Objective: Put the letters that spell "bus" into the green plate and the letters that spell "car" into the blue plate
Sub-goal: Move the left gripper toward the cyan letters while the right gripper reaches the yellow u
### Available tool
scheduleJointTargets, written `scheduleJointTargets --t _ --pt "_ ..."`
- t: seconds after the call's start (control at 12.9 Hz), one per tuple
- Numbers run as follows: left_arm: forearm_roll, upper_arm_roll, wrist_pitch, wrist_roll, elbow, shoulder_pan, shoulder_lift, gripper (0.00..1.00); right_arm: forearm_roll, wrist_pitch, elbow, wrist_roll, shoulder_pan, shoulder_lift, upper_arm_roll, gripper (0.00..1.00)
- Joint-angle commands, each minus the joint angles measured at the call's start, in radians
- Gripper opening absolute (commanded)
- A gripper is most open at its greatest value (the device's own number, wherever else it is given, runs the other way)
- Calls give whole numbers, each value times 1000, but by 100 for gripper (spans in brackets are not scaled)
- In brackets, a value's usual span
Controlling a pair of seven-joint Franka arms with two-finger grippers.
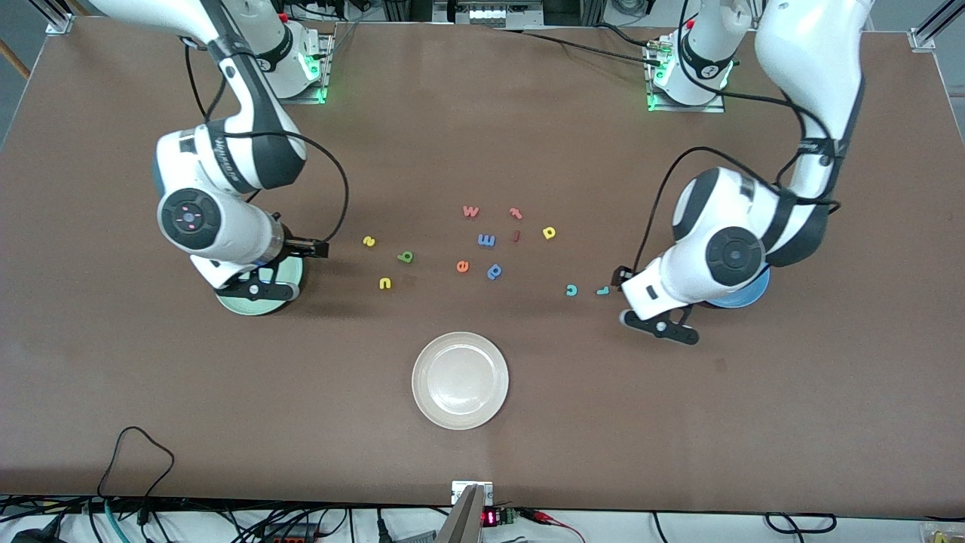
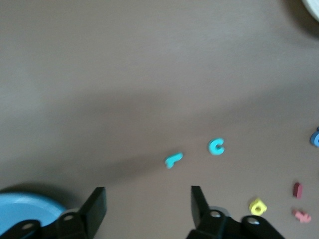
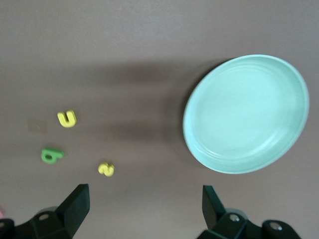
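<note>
- Green plate [image 3: 245,113]: at the right arm's end of the table, empty, under the right gripper [image 3: 144,206], fingers apart.
- Blue plate [image 2: 25,209]: at the left arm's end, beside the left gripper [image 2: 148,206], fingers apart, holding nothing.
- White plate [image 1: 460,380]: nearest the camera.
- Yellow "u" [image 1: 385,283], green "b" [image 1: 405,257], yellow "s" [image 1: 369,241]: on the table, near the green plate.
- Teal "c" [image 1: 571,289], "r" [image 1: 602,290]: near the blue plate; yellow "a" [image 1: 549,233] farther off.

In the front view the right arm hides most of the green plate [image 1: 256,305], and the left arm covers most of the blue plate [image 1: 742,296]. The left wrist view cuts the blue plate at its corner.

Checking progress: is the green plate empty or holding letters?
Empty. The green plate shows a bare bowl in the right wrist view.
</note>
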Motion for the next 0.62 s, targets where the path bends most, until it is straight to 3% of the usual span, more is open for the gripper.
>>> scheduleJointTargets --t 0.0,0.23,0.54 --pt "0 7 91 -23 36 -48 93 66 12 115 -3 93 41 46 -6 100" --pt "0 5 133 -90 35 -79 160 56 11 235 2 108 64 108 -6 100" --pt "-11 5 133 -165 26 -108 177 56 -8 364 3 82 133 197 -6 100"
